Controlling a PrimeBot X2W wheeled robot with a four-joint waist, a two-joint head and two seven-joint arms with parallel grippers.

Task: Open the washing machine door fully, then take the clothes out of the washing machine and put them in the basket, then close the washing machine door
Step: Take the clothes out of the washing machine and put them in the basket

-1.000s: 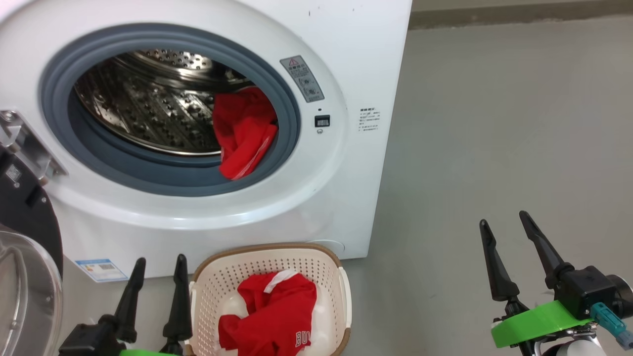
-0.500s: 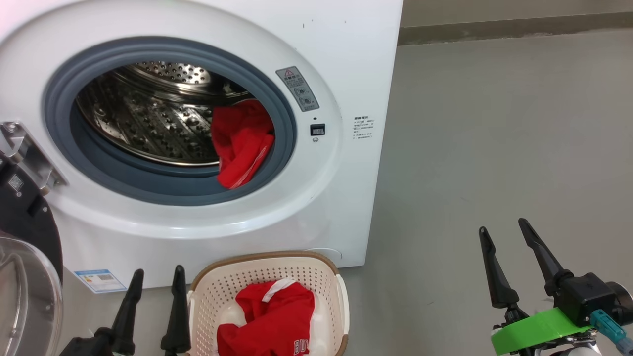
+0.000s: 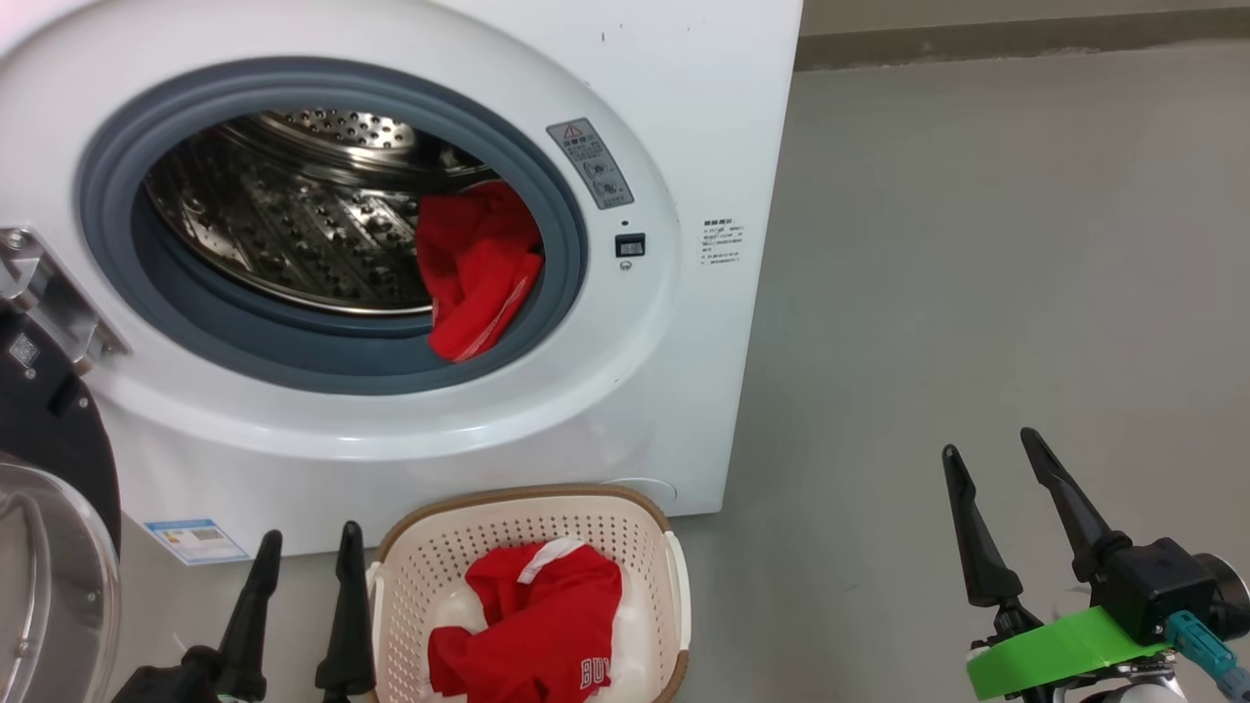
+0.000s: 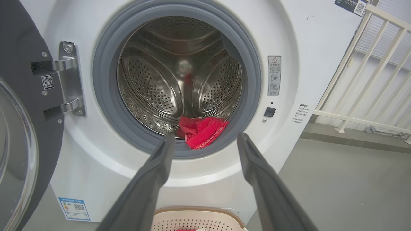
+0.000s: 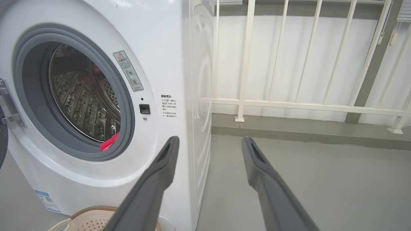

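Observation:
The white washing machine [image 3: 684,117] stands with its door [image 3: 49,508] swung open at the left, black rim and glass bowl facing me. Red clothes [image 3: 479,268] lie at the right of the steel drum, drooping over the grey seal; they show as clothes [image 4: 202,131] in the left wrist view. More red clothes [image 3: 537,625] lie in the cream basket [image 3: 527,508] on the floor before the machine. My left gripper [image 3: 308,547] is open just left of the basket. My right gripper [image 3: 986,444] is open over the bare floor at the right. Both hold nothing.
Grey floor [image 3: 977,244] spreads to the right of the machine. A cream railing [image 5: 289,104] stands behind on a low kerb. The open door's hinge [image 4: 69,80] sits at the left of the opening. A blue label [image 3: 195,539] is on the machine's lower front.
The head view has shifted slightly, down then up again. Both grippers stay open and in much the same place; the clothes have not moved.

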